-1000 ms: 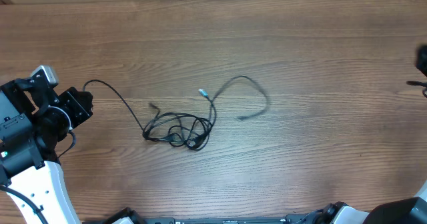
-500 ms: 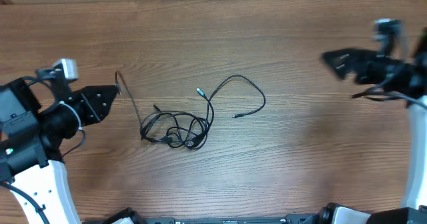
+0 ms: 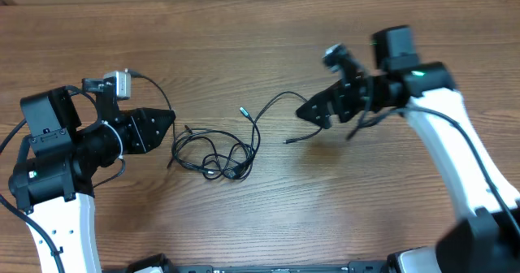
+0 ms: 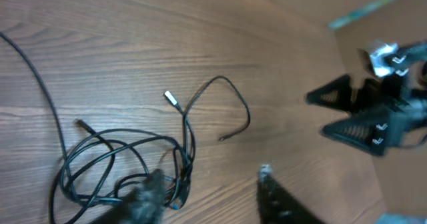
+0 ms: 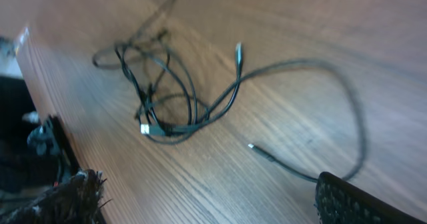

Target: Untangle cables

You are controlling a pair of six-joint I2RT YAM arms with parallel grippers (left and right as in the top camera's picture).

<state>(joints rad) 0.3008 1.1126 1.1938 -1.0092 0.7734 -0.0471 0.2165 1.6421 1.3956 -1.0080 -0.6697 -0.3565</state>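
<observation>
Cables (image 3: 215, 155): thin black cords, likely light and limp; tangled at the middle of the bench (image 3: 244, 37), one tail (image 3: 286, 142) looping right. Best hold: that tail, clear of the knot. Left end effector (image 3: 169, 127), right end effector (image 3: 309, 112): fingers apart, empty.

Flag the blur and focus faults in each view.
Overhead: cables crisp, right pincer slightly motion-smeared. Left wrist: left pincer out of focus at the bottom, far right side smeared. Right wrist: soft toward the top left and right, table washed pale along the top.
</observation>
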